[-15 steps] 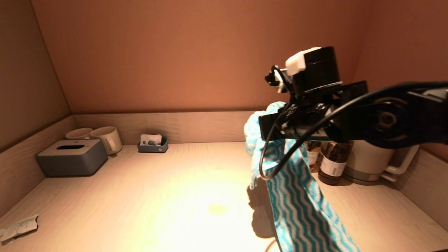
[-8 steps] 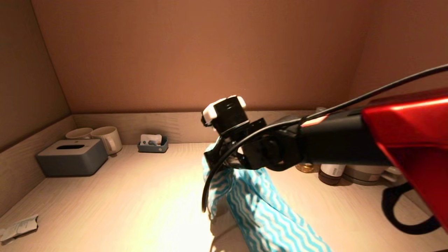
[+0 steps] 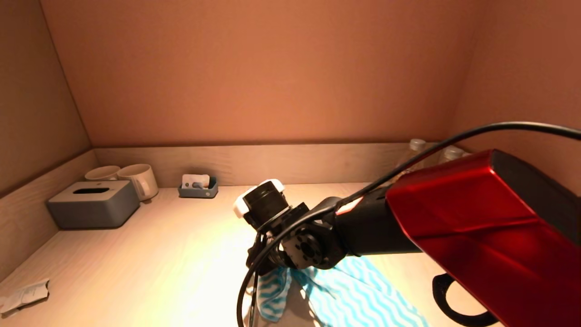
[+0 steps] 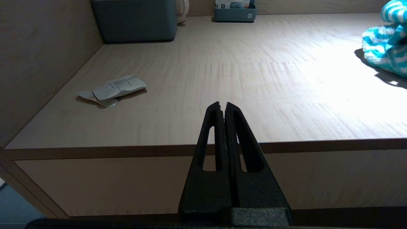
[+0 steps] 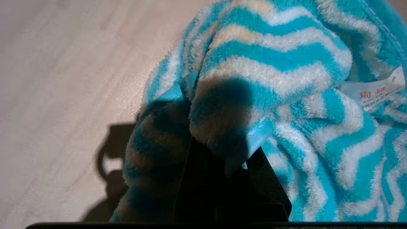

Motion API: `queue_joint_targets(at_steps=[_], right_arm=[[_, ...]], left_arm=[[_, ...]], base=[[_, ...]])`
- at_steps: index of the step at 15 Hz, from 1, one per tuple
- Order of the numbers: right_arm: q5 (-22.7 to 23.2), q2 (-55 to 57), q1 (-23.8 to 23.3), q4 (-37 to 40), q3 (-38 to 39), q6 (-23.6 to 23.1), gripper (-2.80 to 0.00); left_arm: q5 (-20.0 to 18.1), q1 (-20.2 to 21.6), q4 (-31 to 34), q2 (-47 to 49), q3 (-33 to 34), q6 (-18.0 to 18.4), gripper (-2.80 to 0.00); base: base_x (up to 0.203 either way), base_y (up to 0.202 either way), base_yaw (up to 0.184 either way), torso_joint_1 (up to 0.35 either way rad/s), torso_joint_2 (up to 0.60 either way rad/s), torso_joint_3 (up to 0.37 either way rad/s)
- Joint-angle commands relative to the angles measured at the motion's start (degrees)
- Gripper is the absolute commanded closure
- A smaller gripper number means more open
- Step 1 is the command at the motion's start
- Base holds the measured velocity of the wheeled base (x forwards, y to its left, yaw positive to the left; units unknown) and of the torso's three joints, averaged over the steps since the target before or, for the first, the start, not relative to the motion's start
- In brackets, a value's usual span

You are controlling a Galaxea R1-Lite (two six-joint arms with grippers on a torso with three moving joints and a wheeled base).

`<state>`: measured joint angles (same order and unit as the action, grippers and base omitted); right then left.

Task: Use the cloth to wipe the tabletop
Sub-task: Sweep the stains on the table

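Note:
A fluffy cloth [image 3: 349, 297] with turquoise and white wavy stripes lies bunched on the light wooden tabletop [image 3: 172, 254] near its front, right of the middle. My right gripper [image 3: 272, 268] is down at the cloth's left end and shut on a fold of it; the cloth [image 5: 270, 82] fills the right wrist view and hides the fingertips. A white label [image 5: 378, 92] is sewn to the cloth. My left gripper [image 4: 222, 106] is shut and empty, held off the table's front edge. The cloth [image 4: 386, 51] also shows in the left wrist view, far across the table.
A grey tissue box [image 3: 93, 203], two cream mugs [image 3: 136, 179] and a small grey tray [image 3: 198, 187] stand at the back left. A crumpled paper sachet [image 3: 25, 295] lies at the front left. Bottle tops [image 3: 415, 146] show behind the red right arm. Walls close in three sides.
My right arm has come down and to the left with the cloth. The cloth hung in the air before; now it lies on the tabletop.

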<state>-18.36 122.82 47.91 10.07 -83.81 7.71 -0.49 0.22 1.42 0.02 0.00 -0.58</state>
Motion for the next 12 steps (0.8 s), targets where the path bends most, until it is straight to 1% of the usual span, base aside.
queue_joint_targets(at_steps=[1,6,9,12], right_arm=[[-0.10,-0.46,1.17,-0.08,2.69,0.78,0.00],[-0.11,0.55,0.80,-0.29,4.36,1.43,0.00],[-0.16,2.32,-2.51,-3.93,4.12,1.54,0.00],[-0.72,0.79,-3.92,-4.44,5.73,1.73,0.00]], left_arm=[[0.05,0.04,-0.02,-0.02,0.00,-0.04,0.00],[0.02,0.04,-0.02,-0.02,0.00,-0.04,0.00],[0.00,0.04,-0.02,-0.02,0.00,-0.04,0.00],[-0.01,0.04,-0.02,-0.02,0.00,-0.04,0.00]], base=[[0.000,0.000,0.000,0.000,0.00,0.000],[0.000,0.000,0.000,0.000,0.00,0.000],[0.000,0.000,0.000,0.000,0.00,0.000],[0.000,0.000,0.000,0.000,0.00,0.000]])
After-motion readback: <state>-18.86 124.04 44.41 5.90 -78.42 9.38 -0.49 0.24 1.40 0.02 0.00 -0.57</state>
